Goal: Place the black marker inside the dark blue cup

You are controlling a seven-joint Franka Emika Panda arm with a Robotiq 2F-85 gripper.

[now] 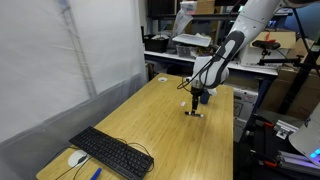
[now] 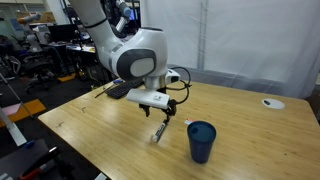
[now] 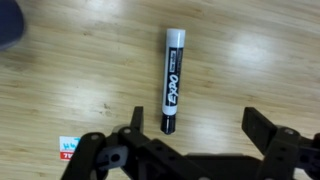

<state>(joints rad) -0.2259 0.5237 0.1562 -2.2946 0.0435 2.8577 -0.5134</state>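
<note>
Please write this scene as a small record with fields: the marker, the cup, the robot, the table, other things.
marker: black and white marker lying flat on the table, grey end pointing away from the gripper
cup: dark blue cup upright, apart from the marker
robot: gripper open, above the marker, holding nothing
table: wooden table
other: black keyboard and white mouse at one end of the table

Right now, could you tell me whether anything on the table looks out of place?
Nothing looks spilled or damaged. The black and white marker lies flat on the table by the open gripper; the dark blue cup stands upright. Only a small sticker nearby seems stray.
</note>
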